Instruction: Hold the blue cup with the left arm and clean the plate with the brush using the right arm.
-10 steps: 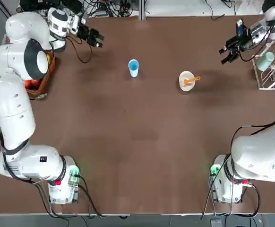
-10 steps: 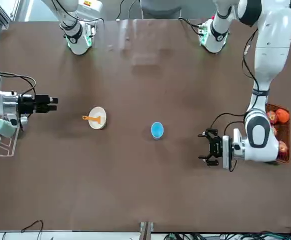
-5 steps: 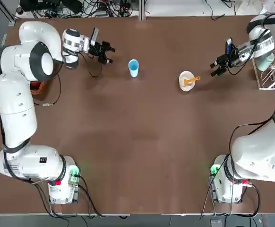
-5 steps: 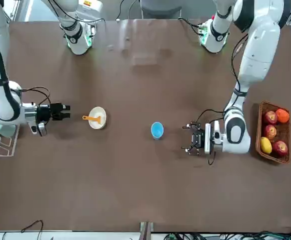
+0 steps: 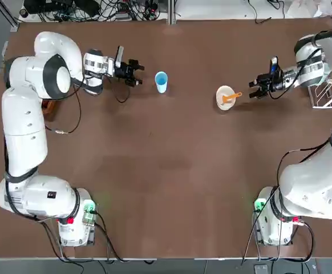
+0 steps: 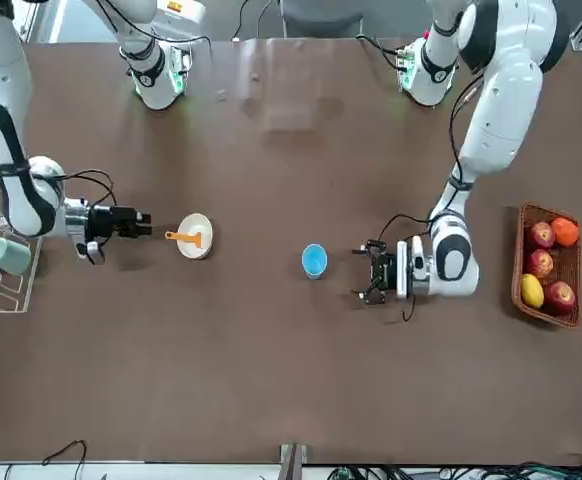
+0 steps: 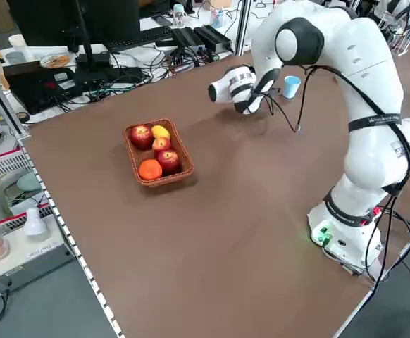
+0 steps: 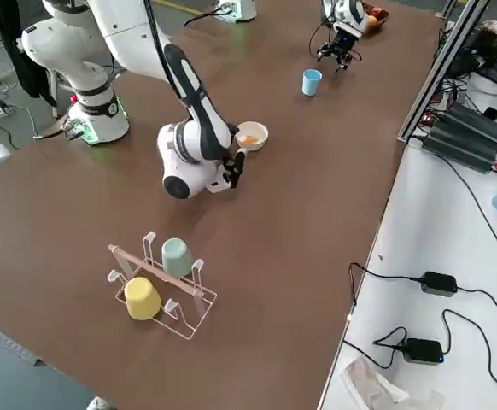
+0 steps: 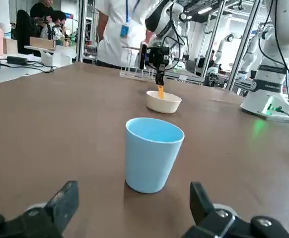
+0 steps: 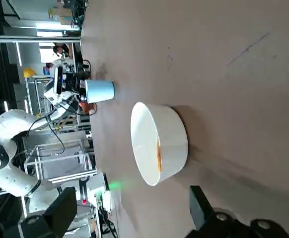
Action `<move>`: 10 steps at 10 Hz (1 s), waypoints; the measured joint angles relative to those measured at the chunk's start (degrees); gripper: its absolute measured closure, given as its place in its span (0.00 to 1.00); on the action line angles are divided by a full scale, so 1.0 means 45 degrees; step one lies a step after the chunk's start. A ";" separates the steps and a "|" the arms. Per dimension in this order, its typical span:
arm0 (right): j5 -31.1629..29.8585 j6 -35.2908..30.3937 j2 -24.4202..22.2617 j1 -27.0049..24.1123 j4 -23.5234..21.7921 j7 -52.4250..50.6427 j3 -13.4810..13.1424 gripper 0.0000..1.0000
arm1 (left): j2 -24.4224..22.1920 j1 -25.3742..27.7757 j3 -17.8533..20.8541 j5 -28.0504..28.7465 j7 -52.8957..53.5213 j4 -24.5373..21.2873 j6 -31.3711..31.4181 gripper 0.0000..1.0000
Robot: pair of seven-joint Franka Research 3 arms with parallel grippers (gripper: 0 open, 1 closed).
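toward the far side of the brown table (image 5: pixel 166 171), two items stood well apart: blue cup (image 5: pixel 161 81) at the left, plate (image 5: pixel 225 97) at the right.

item, blue cup: small light-blue plastic tumbler, slightly tapered, upright, mouth open and seemingly empty. left gripper (image 5: pixel 136 73) lay level just beside it on its left, fingers spread wide, nothing held, not touching.

item, plate: small round cream-white dish with low walls. brush (image 5: pixel 231 97) with thin orange handle rested in it, handle end leaning over the right rim.

right gripper (image 5: pixel 253 91) lay level near the plate's right side, fingers apart and empty, pointed at the handle.

risks, as judged:
- cup looked light and tall for its base; a finger meeting its wall before the jaws straddled it would likely push or tip it.
- handle was thin and slanted; a closing pinch set slightly off could flick the brush out or drag the plate.
- plate sat loose on the table; scrubbing with nothing bracing it could make it slide.

also on the table: fruit basket (image 6: pixel 545 262) at far left, wire rack (image 5: pixel 326 85) with cups at far right.
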 joint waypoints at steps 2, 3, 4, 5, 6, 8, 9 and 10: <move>0.0224 0.0325 -0.0005 0.0169 -0.0056 -0.0286 0.0027 0.01 | 0.0296 -0.0375 -0.0009 -0.0381 0.0455 -0.0005 0.0278 0.01; 0.0521 0.0664 -0.0007 0.0393 -0.0192 -0.0742 0.0043 0.01 | 0.0397 -0.0555 -0.0010 -0.0725 0.0814 0.0002 0.0409 0.01; 0.0850 0.0972 -0.0006 0.0651 -0.0454 -0.1289 0.0047 0.02 | 0.0441 -0.0696 -0.0018 -0.0969 0.1105 0.0018 0.0686 0.01; 0.0998 0.1183 -0.0006 0.0845 -0.0655 -0.1618 0.0048 0.02 | 0.0456 -0.0794 -0.0034 -0.1121 0.1180 0.0052 0.0890 0.01; 0.1025 0.1251 -0.0006 0.0926 -0.0734 -0.1759 0.0048 0.04 | 0.0497 -0.0963 -0.0040 -0.1322 0.1237 0.0138 0.0949 0.01; 0.1032 0.1335 -0.0008 0.0934 -0.0806 -0.2170 0.0037 0.07 | 0.0631 -0.1564 -0.0047 -0.1819 0.1251 0.0330 0.1149 0.01; 0.1038 0.1440 -0.0007 0.0940 -0.0908 -0.2338 0.0037 0.09 | 0.0739 -0.1876 -0.0048 -0.2036 0.1251 0.0378 0.1250 0.01; 0.1041 0.1480 -0.0007 0.0951 -0.0982 -0.2394 0.0038 0.11 | 0.0867 -0.2060 -0.0049 -0.2198 0.1254 0.0409 0.1274 0.01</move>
